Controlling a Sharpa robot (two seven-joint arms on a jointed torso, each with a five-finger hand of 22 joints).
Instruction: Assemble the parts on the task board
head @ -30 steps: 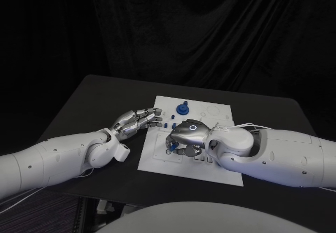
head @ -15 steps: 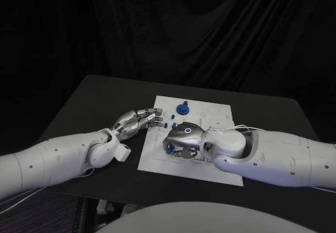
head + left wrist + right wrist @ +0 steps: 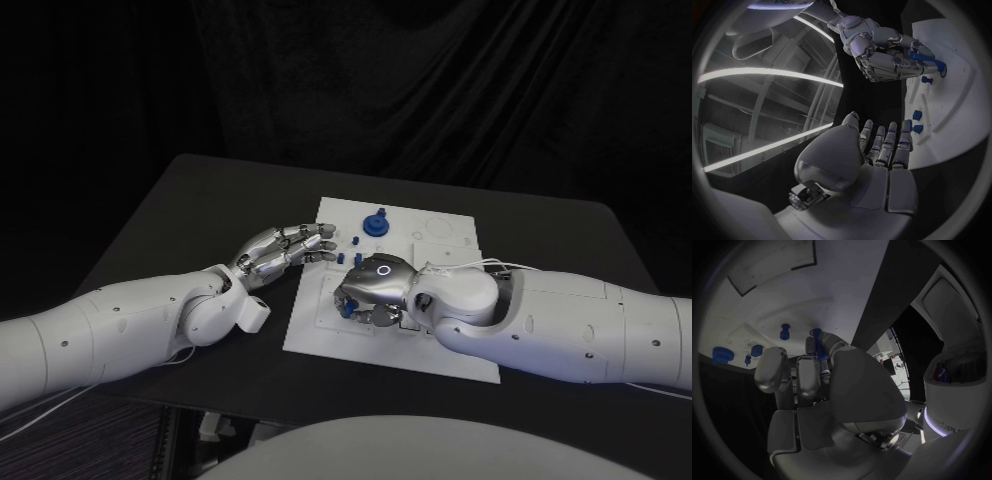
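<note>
Now the right hand (image 3: 372, 287) sits curled over the task board (image 3: 447, 232), pinching a slender blue part (image 3: 931, 62) at its fingertips. Loose blue parts (image 3: 916, 121) lie just beyond the spread, empty left hand (image 3: 284, 246), at the board's left edge.

Two arms in glossy white rounded shells, dotted with small dark screw heads. Left hand (image 3: 284, 248): silver metallic segmented fingers, dark gaps at the joints. Right hand (image 3: 369, 288): silver domed back carrying a small glowing white ring. Thin white cable loops near the right wrist.
</note>
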